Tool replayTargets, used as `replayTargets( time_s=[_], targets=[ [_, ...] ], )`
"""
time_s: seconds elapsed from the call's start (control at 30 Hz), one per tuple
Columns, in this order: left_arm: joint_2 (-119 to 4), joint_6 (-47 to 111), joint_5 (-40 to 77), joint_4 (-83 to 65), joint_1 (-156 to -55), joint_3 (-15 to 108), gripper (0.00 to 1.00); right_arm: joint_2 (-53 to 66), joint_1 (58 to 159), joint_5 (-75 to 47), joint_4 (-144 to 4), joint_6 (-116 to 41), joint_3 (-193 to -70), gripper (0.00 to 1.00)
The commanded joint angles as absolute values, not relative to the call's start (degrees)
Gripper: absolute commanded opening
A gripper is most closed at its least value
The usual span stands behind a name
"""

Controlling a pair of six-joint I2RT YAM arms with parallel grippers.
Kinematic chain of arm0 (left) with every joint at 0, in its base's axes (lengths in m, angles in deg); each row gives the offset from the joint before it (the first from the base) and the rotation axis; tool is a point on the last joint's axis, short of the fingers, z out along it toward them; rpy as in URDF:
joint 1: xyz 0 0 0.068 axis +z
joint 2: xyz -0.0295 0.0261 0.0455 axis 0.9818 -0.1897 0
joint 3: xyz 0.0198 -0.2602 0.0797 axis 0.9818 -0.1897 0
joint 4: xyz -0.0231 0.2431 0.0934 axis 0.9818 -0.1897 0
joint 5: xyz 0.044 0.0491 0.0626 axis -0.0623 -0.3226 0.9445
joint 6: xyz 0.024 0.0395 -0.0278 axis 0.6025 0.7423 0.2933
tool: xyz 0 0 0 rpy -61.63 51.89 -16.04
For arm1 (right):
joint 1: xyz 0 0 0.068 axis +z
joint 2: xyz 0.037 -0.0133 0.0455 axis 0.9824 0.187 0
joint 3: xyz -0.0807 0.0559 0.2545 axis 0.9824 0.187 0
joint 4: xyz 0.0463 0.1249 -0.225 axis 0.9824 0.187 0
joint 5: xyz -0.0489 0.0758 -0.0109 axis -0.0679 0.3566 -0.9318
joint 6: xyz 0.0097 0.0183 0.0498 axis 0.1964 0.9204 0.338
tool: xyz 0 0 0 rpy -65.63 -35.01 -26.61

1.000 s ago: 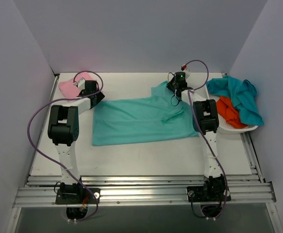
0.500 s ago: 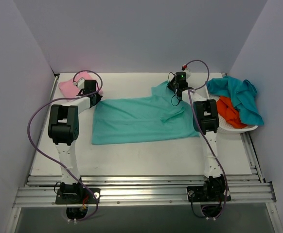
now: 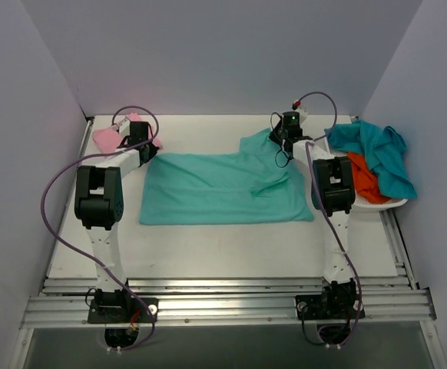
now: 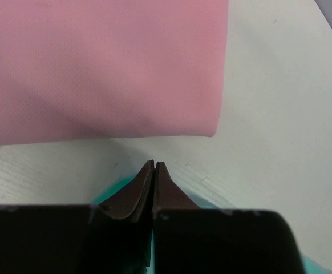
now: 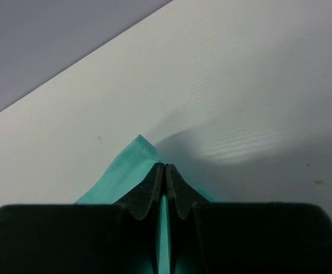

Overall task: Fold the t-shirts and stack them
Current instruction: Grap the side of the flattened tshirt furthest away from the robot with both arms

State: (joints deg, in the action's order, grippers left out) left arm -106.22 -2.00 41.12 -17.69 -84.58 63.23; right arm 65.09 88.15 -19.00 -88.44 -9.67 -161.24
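Observation:
A light sea-green t-shirt (image 3: 223, 188) lies spread across the middle of the table. My left gripper (image 3: 142, 143) sits at its far left corner, shut, with a sliver of green cloth (image 4: 106, 195) showing under and between the fingers (image 4: 133, 194). At the shirt's far right corner my right gripper (image 3: 284, 134) is shut on the green cloth (image 5: 126, 166), whose hem pokes out past the fingertips (image 5: 153, 181). A folded pink t-shirt (image 3: 105, 138) lies at the far left, just beyond the left gripper (image 4: 155, 165); in the left wrist view this pink t-shirt (image 4: 97, 63) fills the top.
A white basket (image 3: 385, 206) at the right edge holds a darker teal t-shirt (image 3: 381, 150) and an orange one (image 3: 362, 178). Grey walls close in the back and both sides. Purple cables loop off both arms.
The left gripper has shut on the green shirt's far left corner. The right gripper has lifted a little, and the shirt now spreads slightly farther left.

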Motion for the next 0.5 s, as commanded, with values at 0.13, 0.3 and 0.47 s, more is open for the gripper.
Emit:
replayTargets(
  time_s=[0.13,0.3,0.47],
  targets=[
    [-101.0,-0.6,41.3,-16.7,-84.2,62.4,0.02,55.4,88.3,-18.7,-91.2,-11.0,-156.5,0.0],
    [-98.2,-0.4,41.2,-16.0,-84.2,59.5,0.02,50.5,89.1,-19.5,-92.3,-11.7,-151.9,0.0],
    [-94.6,-0.6,41.0,-15.1,-84.2,56.1,0.02,45.3,89.8,-20.1,-93.8,-11.7,-145.1,0.0]
  ],
)
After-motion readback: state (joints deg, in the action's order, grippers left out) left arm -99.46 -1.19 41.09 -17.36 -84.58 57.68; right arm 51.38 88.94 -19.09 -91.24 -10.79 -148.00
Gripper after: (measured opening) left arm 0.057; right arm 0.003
